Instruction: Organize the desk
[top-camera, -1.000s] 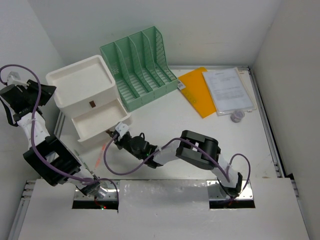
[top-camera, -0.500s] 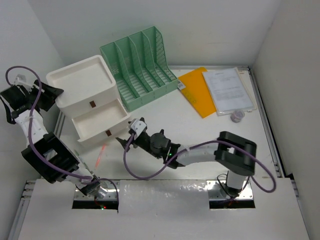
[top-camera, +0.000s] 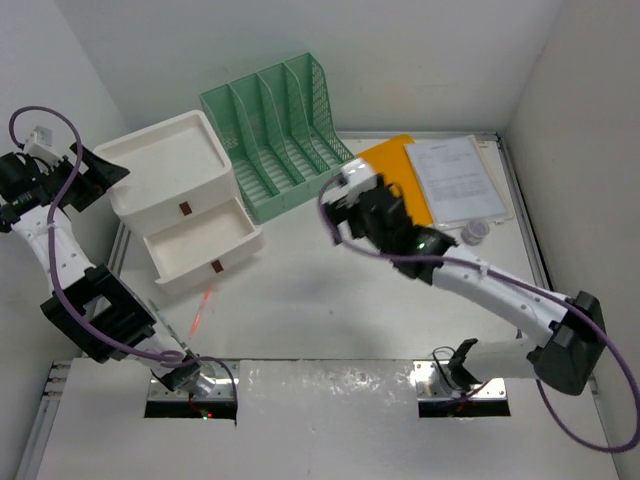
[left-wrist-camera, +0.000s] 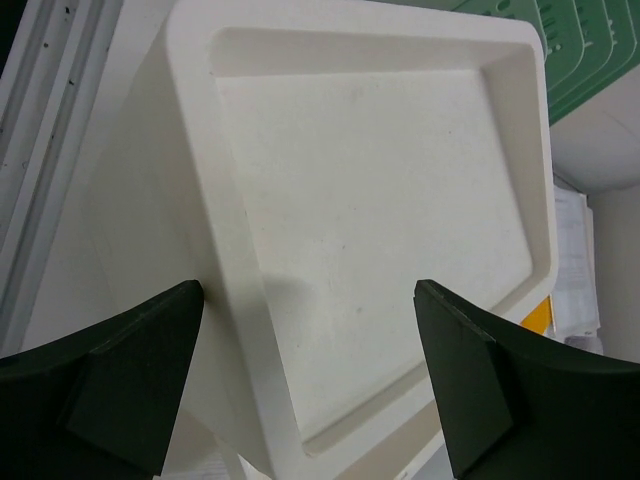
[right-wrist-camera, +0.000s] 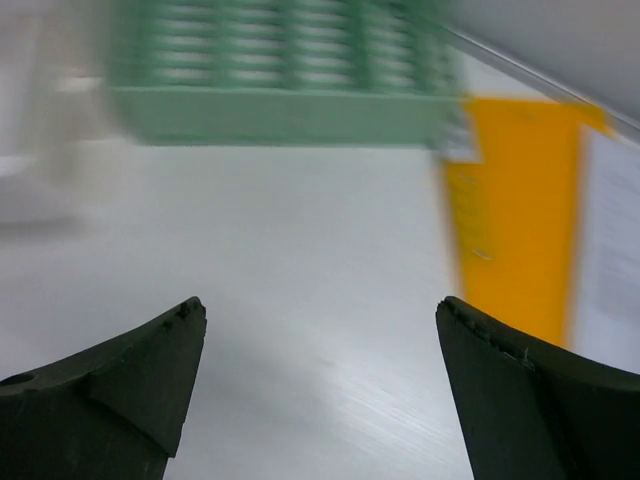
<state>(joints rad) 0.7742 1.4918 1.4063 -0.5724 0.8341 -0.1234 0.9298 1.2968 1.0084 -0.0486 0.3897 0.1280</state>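
The desk (top-camera: 300, 290) is a white tabletop with silver rails. My right gripper (top-camera: 347, 205) hovers open over it, between the green file rack (top-camera: 275, 130) and the orange folder (top-camera: 395, 155). Its wrist view is blurred and shows bare desk (right-wrist-camera: 300, 230) between the open gripper's (right-wrist-camera: 320, 305) fingers, which hold nothing. My left gripper (top-camera: 100, 170) hangs open at the left corner of the white drawer box (top-camera: 165, 165). In the left wrist view the gripper (left-wrist-camera: 308, 290) straddles the box's tray top (left-wrist-camera: 380, 200) without touching it.
The box's lower drawer (top-camera: 195, 245) stands pulled out. A faint red streak (top-camera: 200, 308) lies on the desk in front of it. White papers (top-camera: 455, 180) lie beside the orange folder, with a small round roll (top-camera: 474, 232) near them. Walls close in on the left, back and right.
My right arm swung from the drawer front up and right to the orange folder, its jaws opening. The left gripper rose a little at the box's corner and opened.
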